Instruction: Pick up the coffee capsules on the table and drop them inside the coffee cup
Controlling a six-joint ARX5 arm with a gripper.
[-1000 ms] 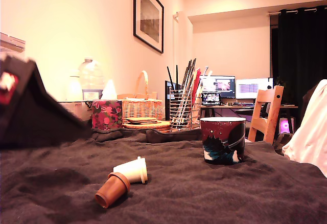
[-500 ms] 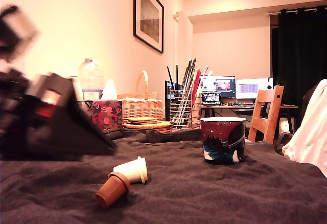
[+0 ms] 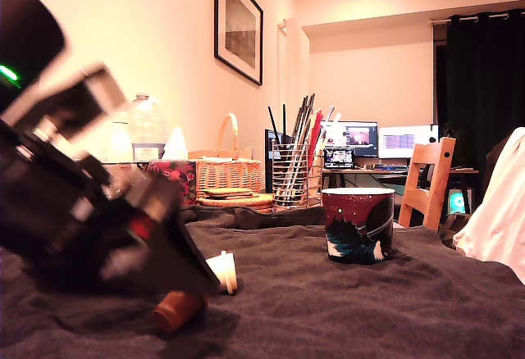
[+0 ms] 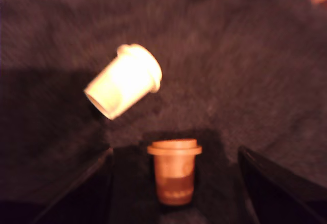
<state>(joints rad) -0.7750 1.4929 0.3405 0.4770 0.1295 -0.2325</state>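
Claw (image 4: 173, 183): spread wide, nothing gripped. In the wrist view its two dark fingers (image 4: 76, 193) show at either side of the frame with a broad gap between them. In the exterior view the arm (image 3: 82, 203) is a large blurred dark mass filling that view's left, angled down toward the cloth; a green light shows near its upper end.

Brown capsule (image 4: 173, 170): lies on its side on the worktop (image 4: 245, 70), in the gap between the fingers, touching neither as far as the wrist view shows. Flanged rim points away from the claw base. In the exterior view (image 3: 176, 308) only its lower end is visible below the arm's tip; the rest is hidden.

White capsule (image 4: 122, 87): also on its side, just beyond the brown one and outside the finger gap, tilted at an angle to it. The wrist view shows a clear strip of cloth between the two. In the exterior view (image 3: 223, 270) it sits right beside the arm's tip, partly covered.

Coffee cup (image 3: 358, 224): upright on the worktop, well apart from both capsules, toward the exterior view's right. Its inside cannot be seen from this angle.

Behind, at the far edge of the cloth: wire utensil holder (image 3: 292, 174), wicker basket (image 3: 228, 172), red floral box (image 3: 174, 180). Wooden chair (image 3: 428, 180) stands past the cup.
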